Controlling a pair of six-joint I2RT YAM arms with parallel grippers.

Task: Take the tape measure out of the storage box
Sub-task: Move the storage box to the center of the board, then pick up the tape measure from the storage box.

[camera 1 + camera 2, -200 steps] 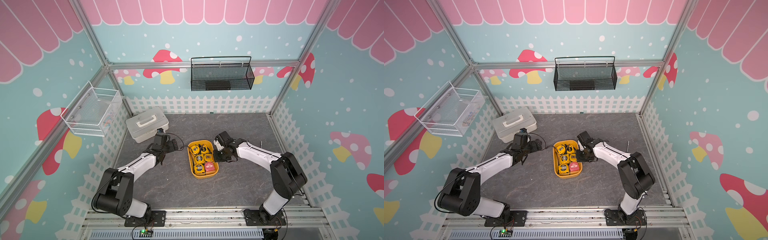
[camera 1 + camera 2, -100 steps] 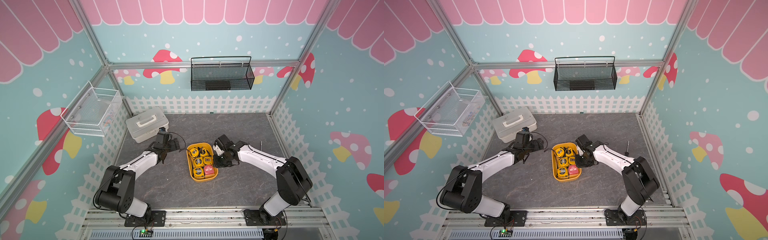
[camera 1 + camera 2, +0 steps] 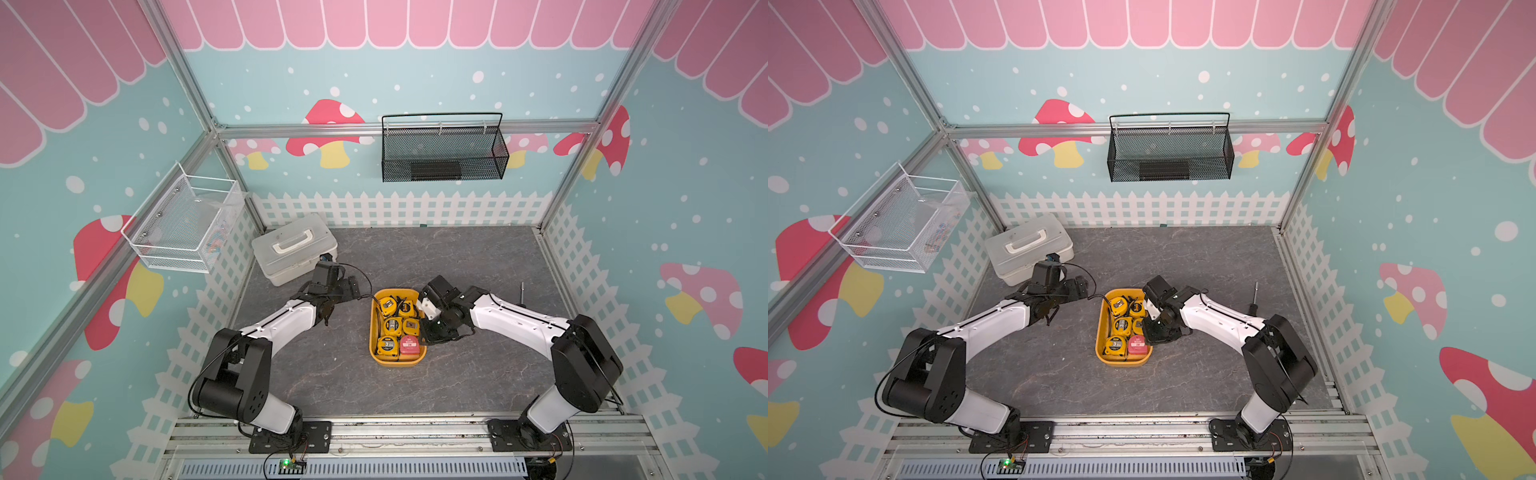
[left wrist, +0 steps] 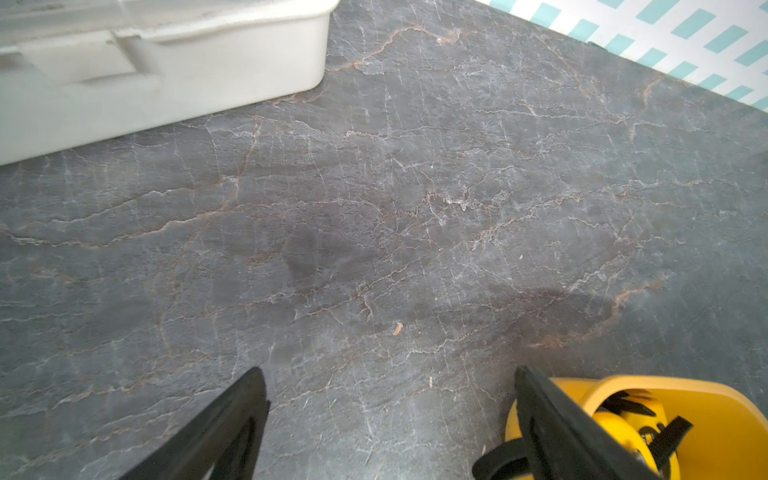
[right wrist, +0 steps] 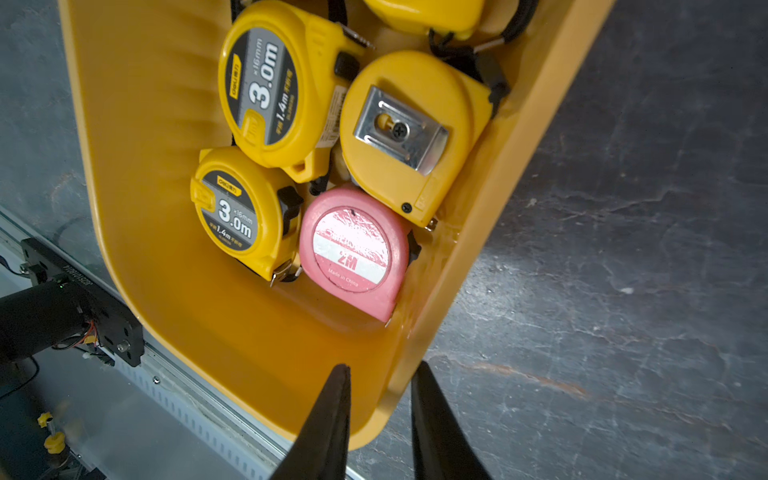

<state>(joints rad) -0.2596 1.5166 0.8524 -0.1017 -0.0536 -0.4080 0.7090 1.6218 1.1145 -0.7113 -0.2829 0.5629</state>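
Right wrist view: right gripper (image 5: 381, 365) jaws narrow, astride storage box (image 5: 166, 291) wall; grip unclear.
Left gripper (image 4: 390, 370): jaws wide, empty.
Progress: tape measures (image 5: 353, 249) all inside; none lifted.

Item: storage box (image 3: 397, 363), loaded.
Shallow yellow-orange tray, rounded corners, no lid, sitting flat on the grey table (image 3: 457, 257). Inside lie five yellow tape measures (image 5: 266, 83), packed touching, one of them clip-side up. A pink tape measure (image 5: 353, 249) marked 2M lies in a front corner against the wall.
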